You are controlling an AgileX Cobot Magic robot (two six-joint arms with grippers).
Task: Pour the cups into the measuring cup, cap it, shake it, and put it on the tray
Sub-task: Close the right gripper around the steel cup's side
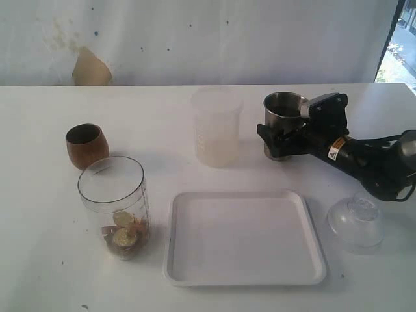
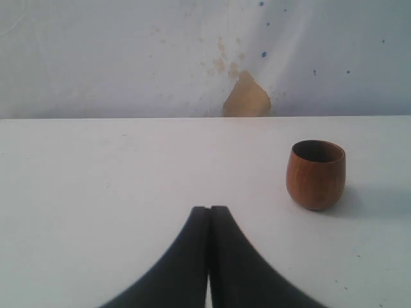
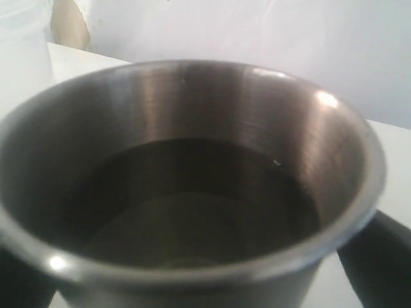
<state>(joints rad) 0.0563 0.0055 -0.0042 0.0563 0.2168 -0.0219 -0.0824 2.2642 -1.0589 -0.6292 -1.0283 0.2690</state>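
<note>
The left claw [image 2: 210, 215] is sitting pressed shut, empty, near the small round-bellied brown wooden cup [image 2: 316, 174]. Rightward, beyond the flat white rectangular plastic tray [image 1: 247, 240], the tapered brushed-steel tumbler [image 1: 278, 114] is standing on the white desk [image 1: 52, 273]: rigid, slick, probably heavy with dark liquid, so mid-wall is looking safest. The right claw [image 1: 282, 140] is gaping wide around it, contact unclear.

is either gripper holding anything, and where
Nothing held yet: the right gripper stands open around the steel tumbler's middle; the left gripper is shut, empty.
</note>
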